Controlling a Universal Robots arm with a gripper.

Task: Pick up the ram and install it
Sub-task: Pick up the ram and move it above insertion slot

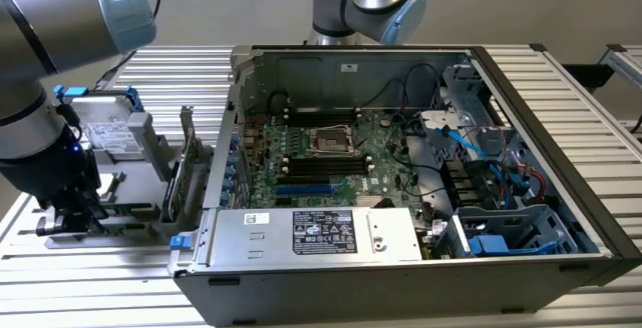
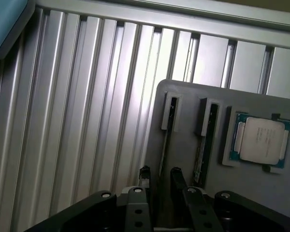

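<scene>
The pick-up step is in hand. The end effector [image 2: 160,176] hangs low over the grey parts holder [image 2: 183,94] on the bench [image 2: 77,125]. Its fingers are spread and empty, one on each side of the ram [image 2: 165,142], which stands on edge in a holder slot; contact cannot be confirmed. A second stick [image 2: 203,145] stands in the neighbouring slot, beside a processor [image 2: 261,141]. The open computer case [image 1: 401,290] lies well apart, towards the exterior view's right. A sound grasp likely calls for fingers centred on the stick's faces and clear of the slot walls.
</scene>
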